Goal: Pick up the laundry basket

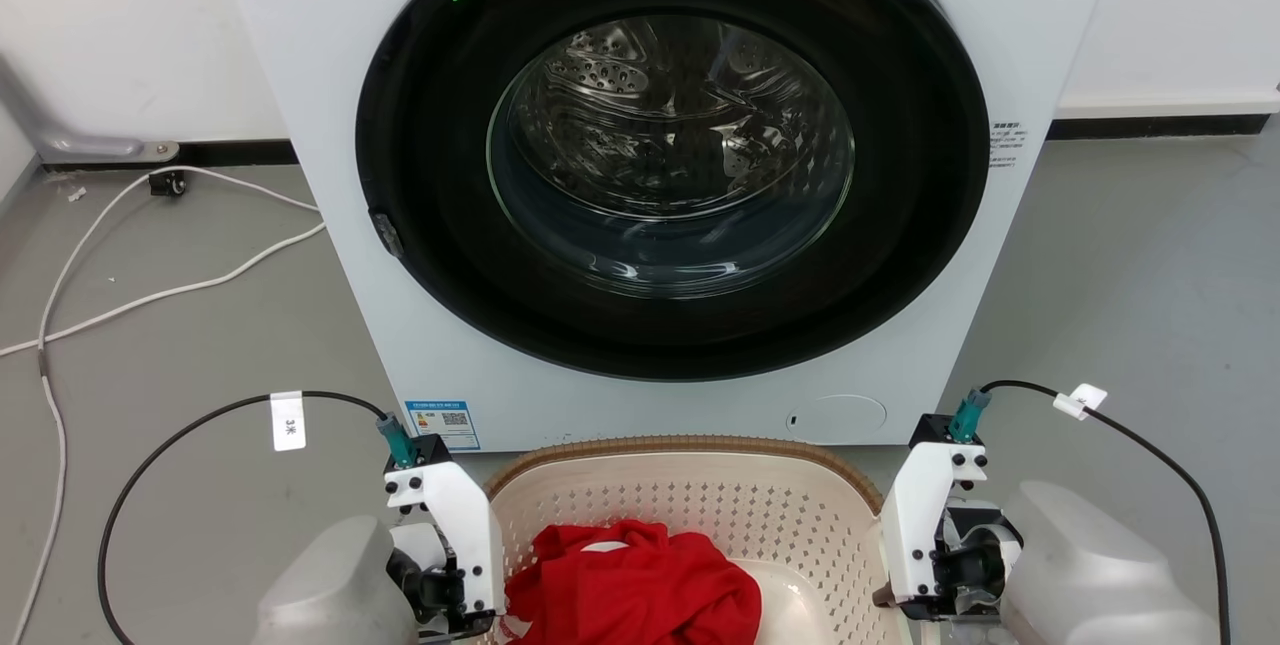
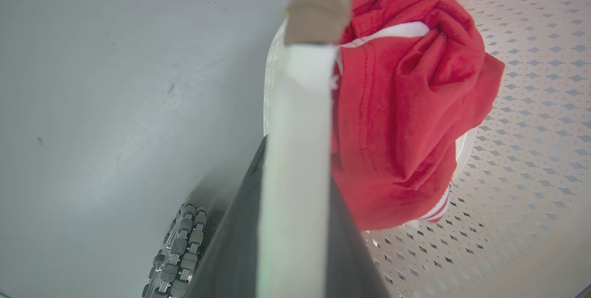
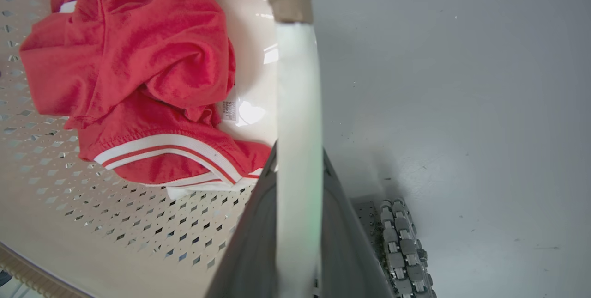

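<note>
The cream laundry basket (image 1: 700, 510), with perforated walls and a brown woven-look rim, sits low in the head view, in front of the washing machine. A red garment with white trim (image 1: 630, 585) lies inside it. My left gripper (image 1: 470, 615) is at the basket's left side. In the left wrist view its dark fingers (image 2: 231, 242) are closed on the white side handle (image 2: 300, 104). On the basket's right side is my right gripper (image 1: 905, 605). Its fingers (image 3: 341, 224) clamp the other white handle (image 3: 298, 81).
The white washing machine (image 1: 340, 75) with its round dark glass door (image 1: 670, 155) stands directly behind the basket. White cables (image 1: 150, 295) trail over the grey floor at the left. Ridged grey wheels (image 2: 177, 252) (image 3: 401, 247) rest on the floor beside each handle.
</note>
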`<state>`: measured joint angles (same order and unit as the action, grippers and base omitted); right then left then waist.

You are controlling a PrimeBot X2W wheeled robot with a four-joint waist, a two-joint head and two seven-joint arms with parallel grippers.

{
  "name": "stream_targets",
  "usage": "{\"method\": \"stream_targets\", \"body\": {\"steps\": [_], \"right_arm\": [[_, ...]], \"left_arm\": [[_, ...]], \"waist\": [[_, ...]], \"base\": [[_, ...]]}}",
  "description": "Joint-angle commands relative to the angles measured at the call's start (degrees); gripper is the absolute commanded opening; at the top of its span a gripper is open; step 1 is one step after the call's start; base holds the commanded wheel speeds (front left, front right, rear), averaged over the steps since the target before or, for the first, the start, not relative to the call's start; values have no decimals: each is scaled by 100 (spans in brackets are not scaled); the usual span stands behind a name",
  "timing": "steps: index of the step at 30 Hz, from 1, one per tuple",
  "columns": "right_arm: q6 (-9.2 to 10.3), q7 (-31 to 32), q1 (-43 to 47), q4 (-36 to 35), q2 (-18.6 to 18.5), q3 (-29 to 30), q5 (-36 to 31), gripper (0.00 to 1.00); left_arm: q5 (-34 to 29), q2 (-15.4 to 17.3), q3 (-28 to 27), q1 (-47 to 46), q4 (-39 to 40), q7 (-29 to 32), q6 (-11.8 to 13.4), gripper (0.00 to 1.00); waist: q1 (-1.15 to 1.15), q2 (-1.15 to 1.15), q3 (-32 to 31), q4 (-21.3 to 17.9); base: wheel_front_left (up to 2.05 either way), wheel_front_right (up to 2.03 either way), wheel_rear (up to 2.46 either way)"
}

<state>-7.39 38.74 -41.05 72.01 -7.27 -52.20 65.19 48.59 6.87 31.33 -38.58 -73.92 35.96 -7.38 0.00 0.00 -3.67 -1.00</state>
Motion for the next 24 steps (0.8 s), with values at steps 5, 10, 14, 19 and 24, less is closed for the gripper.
{"method": "stream_targets", "body": {"steps": [5,10,14,19,24], "right_arm": [[-18,-46,26,7,16,-21,50,0],[-18,-53,4,5,15,-43,51,0],[-18,-54,-11,5,13,-61,63,0],[-18,-57,-18,8,0,-78,81,0],[-18,-44,-15,18,-4,-92,97,0]], "left_arm": [[62,-15,18,22,11,-3,-11,0],[76,-24,39,20,11,-19,-12,0],[90,-22,51,26,11,-22,-12,0],[114,-24,69,22,12,-33,-13,0],[115,-21,94,9,12,-39,-14,0]], "waist": [[0,0,9,4],[0,0,16,7],[0,0,18,8],[0,0,19,15],[0,0,20,18]], "base": [[0,0,0],[0,0,0],[0,0,0],[0,0,0],[0,0,0]]}}
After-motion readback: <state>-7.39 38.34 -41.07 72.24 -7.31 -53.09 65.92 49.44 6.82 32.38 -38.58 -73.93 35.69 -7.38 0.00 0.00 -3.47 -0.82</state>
